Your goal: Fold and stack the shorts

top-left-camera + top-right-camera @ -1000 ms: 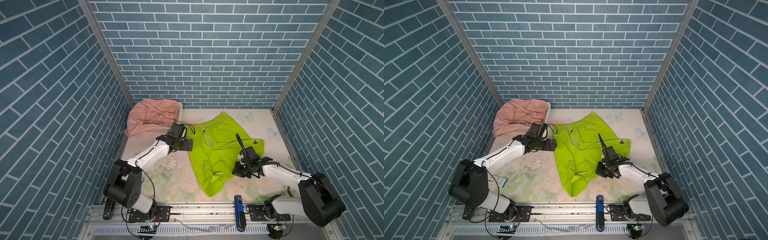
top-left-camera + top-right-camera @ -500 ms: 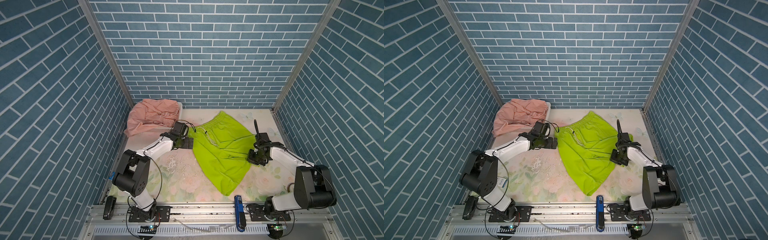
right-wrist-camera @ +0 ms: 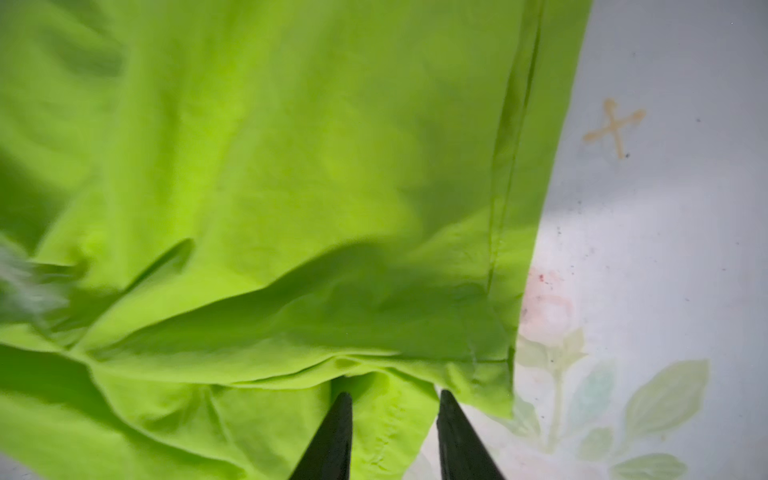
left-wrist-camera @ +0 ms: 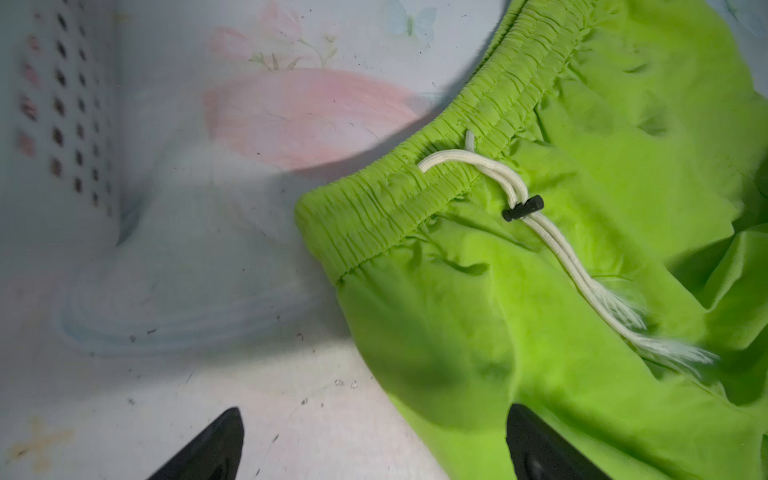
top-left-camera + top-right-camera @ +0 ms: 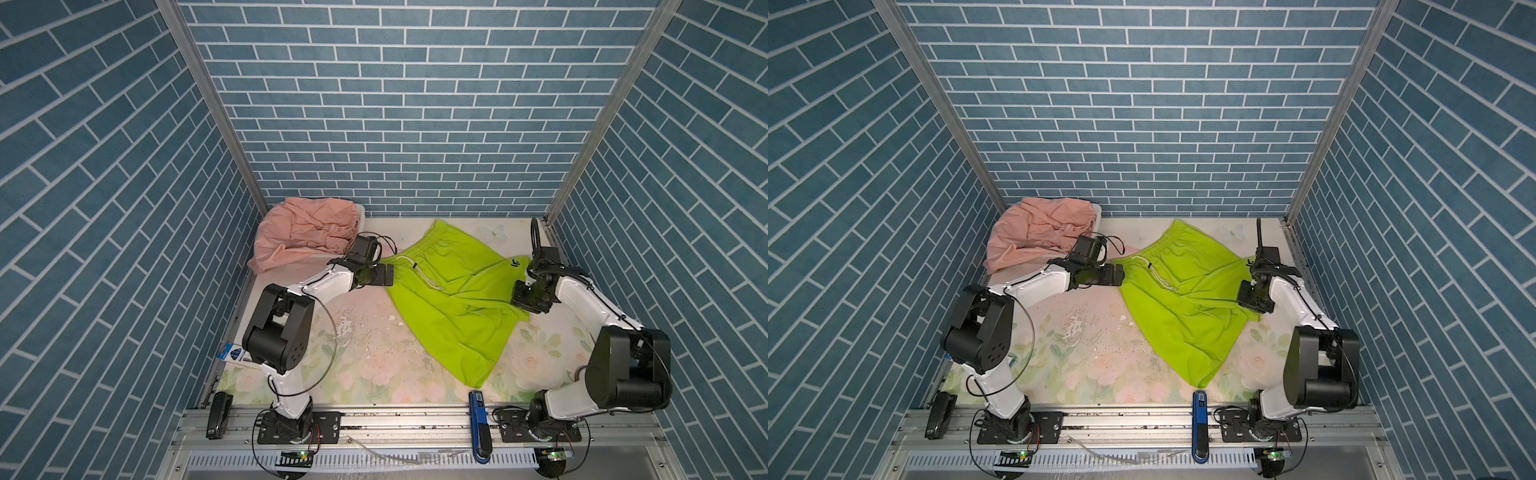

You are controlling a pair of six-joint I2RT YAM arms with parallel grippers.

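Left gripper [image 4: 374, 446] wide apart, empty, with the lime shorts [image 4: 540, 311] waistband corner just ahead of its tips. Right gripper [image 3: 395, 436] narrowly parted, lime hem between tips. Pink shorts [image 5: 305, 232] heaped on basket [image 4: 62, 104] near left gripper.

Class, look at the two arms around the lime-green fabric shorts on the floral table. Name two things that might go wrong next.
1. The white frayed drawstring lies loose across the lime-green fabric shorts near the open left gripper; it might snag in a grasp.
2. The right gripper, jaws apart, sits at bunched hem layers; closing there may catch only some layers, skewing the fold.
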